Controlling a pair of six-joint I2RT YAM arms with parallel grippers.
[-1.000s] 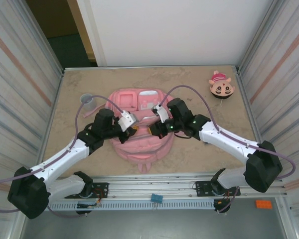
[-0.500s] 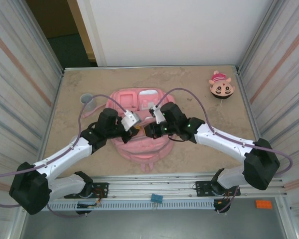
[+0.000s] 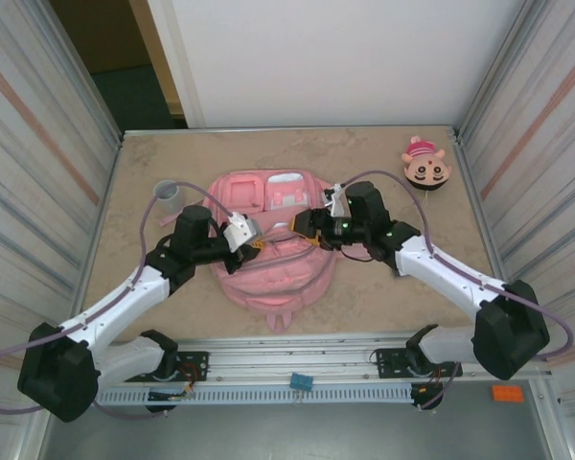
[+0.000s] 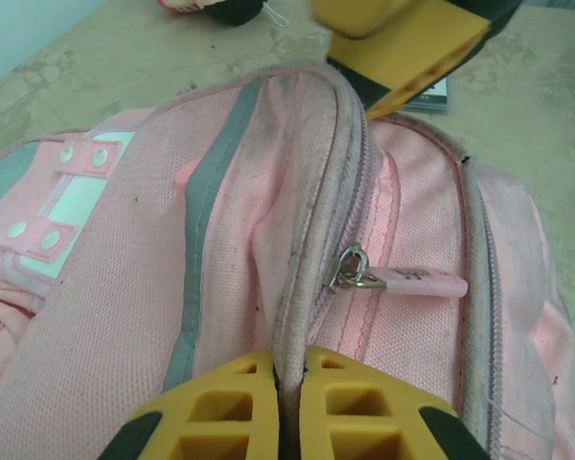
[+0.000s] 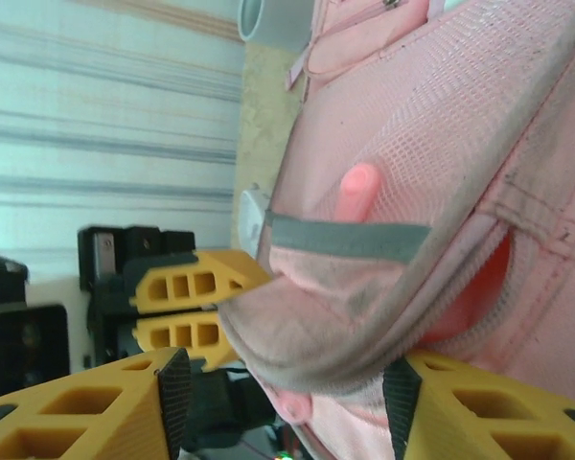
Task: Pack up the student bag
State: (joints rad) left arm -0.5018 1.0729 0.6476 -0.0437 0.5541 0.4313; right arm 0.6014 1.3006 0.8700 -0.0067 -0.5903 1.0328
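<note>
One student bag [image 3: 273,278] lay at the middle of the tabletop [image 3: 364,153], pockets up. Two pincers met over it. The left pincer [image 4: 289,374] was pinched narrow on its zipper ridge, and the right pincer [image 5: 287,379] stood open around a fold of its rim. One grey cup [image 3: 168,195] stood just left of the bag, and one plush [image 3: 425,169] lay well apart to its right.

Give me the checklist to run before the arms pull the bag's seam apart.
1. Hold of left gripper on bag seam: ok, shut on the ridge.
2. Hold of right gripper on bag rim: cannot tell; jaws stand wide with fabric between.
3. Zipper pull free of both grippers: ok.
4. Zipper undone enough: cannot tell.
5. Grippers apart from each other: ok.
6. Cup and plush away from the arms: ok.
</note>
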